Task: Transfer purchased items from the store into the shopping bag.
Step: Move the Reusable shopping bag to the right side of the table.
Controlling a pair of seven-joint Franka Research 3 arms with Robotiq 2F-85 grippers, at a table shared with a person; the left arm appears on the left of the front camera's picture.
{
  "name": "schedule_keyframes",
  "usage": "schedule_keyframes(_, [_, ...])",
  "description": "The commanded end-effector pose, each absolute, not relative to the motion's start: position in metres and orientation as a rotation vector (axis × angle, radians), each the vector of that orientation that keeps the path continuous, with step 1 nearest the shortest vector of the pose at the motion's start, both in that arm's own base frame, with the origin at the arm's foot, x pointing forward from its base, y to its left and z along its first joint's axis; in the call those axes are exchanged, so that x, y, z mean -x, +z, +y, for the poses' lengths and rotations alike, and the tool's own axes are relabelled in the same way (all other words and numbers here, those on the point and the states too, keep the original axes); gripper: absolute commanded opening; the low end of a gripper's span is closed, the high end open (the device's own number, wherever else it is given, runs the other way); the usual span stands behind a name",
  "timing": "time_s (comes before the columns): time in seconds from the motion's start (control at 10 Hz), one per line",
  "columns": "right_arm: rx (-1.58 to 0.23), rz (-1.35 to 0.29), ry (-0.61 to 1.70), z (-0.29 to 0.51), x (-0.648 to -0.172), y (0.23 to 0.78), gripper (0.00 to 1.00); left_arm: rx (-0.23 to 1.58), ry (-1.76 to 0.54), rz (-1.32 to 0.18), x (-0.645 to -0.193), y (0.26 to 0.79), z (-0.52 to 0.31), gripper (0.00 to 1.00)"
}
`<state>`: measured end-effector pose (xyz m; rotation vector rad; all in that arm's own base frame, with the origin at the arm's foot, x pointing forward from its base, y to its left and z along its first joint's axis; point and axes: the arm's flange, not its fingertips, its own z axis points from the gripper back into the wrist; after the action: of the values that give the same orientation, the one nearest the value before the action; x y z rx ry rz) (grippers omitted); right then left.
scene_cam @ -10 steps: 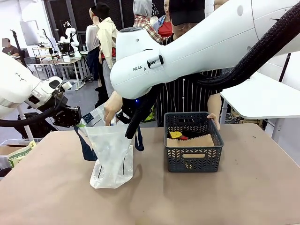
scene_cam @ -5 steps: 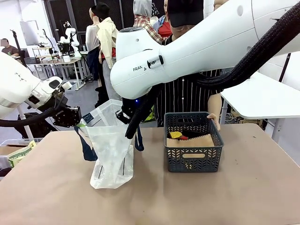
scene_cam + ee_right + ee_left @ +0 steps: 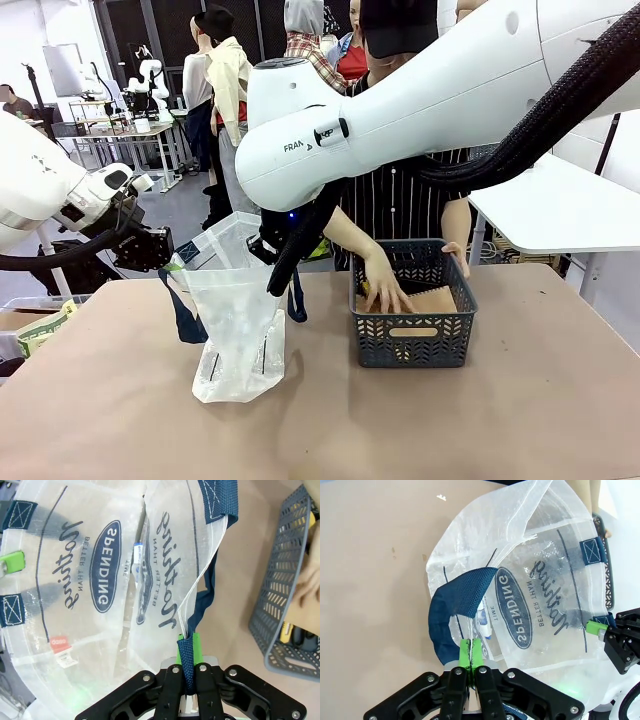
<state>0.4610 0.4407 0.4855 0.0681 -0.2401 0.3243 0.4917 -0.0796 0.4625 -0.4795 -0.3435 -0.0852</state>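
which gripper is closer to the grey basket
Right. The right gripper pinches the shopping bag at its edge nearest the basket; the left gripper holds the opposite edge, the bag between it and the basket.

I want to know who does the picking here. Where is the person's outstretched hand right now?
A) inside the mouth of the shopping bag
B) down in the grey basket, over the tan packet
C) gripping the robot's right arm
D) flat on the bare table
B: in the front view the person's hand reaches down into the grey basket and lies over the tan packet, apart from the shopping bag.
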Motion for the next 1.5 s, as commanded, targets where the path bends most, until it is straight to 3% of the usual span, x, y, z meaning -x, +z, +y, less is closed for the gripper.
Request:
schedule_keyframes(0.0, [-0.064, -0.237, 0.326, 0.4393, -0.46, 0.4839, 0.0, 0.477, -0.077, -0.35, -0.4908, 0.4624, -0.0788, 0.0])
schedule_keyframes(1.4, [-0.064, -0.237, 0.326, 0.4393, -0.46, 0.4839, 0.0, 0.477, -0.077, -0.35, -0.4908, 0.4624, -0.0788, 0.0])
